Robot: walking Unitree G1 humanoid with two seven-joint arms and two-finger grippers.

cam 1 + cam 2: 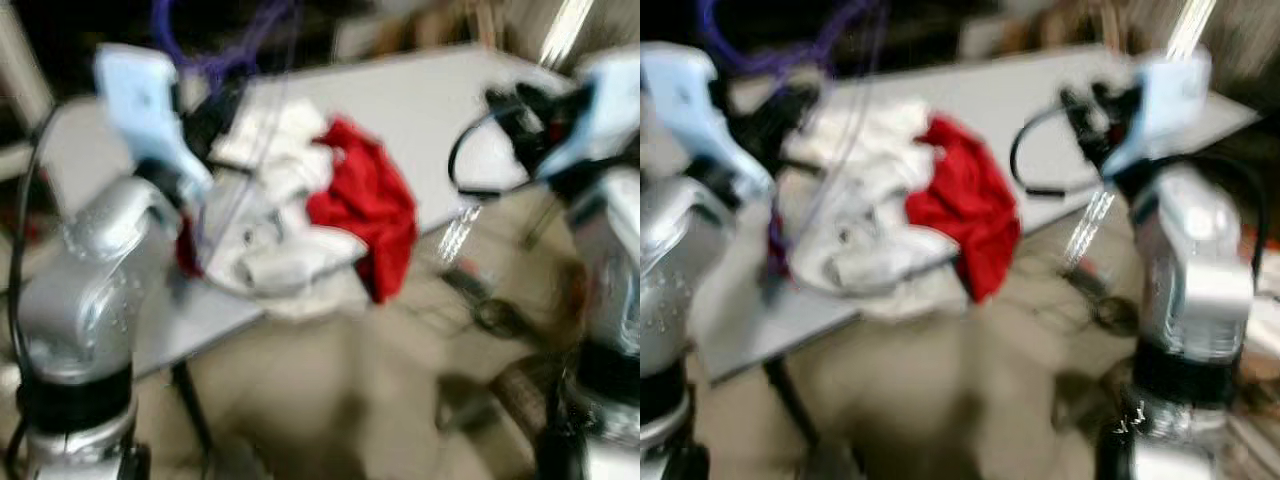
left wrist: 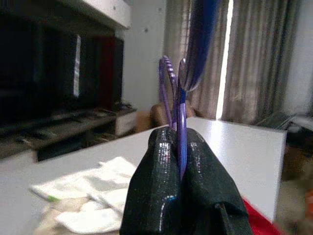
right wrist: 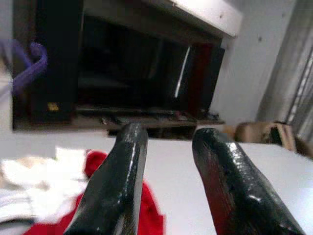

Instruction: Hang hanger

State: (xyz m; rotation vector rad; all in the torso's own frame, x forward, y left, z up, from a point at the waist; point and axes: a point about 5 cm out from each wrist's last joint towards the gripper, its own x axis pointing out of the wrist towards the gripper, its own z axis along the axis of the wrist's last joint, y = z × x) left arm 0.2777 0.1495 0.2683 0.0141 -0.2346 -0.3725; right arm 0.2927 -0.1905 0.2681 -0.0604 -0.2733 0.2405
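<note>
- Clenched around the purple hanger (image 2: 172, 93), my left gripper (image 2: 180, 161) is pinching the thin wire between its two black fingers (image 2: 156, 196), which are pressing together in the lower middle of the left wrist frame.
- From that grip the hanger's hook is rising upward, looping just above my fingertips, and a thicker blue-purple part is running up toward the top edge of the frame.
- I am seeing the same hanger in the left eye view as blurred purple wire (image 1: 215, 50) in the upper left of the frame, above my raised left arm (image 1: 95, 270).
- I am holding my right gripper (image 3: 166, 147) released and empty, its two fingers (image 3: 120, 186) standing apart with a clear gap between them in the lower half of the right wrist frame.
- In the right eye view that gripper (image 1: 1085, 110) is hovering in the upper right of the frame, over the far part of the worktop (image 1: 1040, 95).
- I am looking down on a pale grey worktop running from the left edge toward the upper right, with both head views blurring.
- White clothes (image 1: 275, 240) are lying in a heap at the middle of the frame, near the worktop's front edge.
- Touching the heap on its right, a red garment (image 1: 370, 205) is spilling over that edge.
- Behind the worktop a dark shelf unit (image 3: 122, 68) is filling the upper left of the right wrist frame, and curtains (image 2: 254, 58) are hanging at the upper right of the left wrist frame.
</note>
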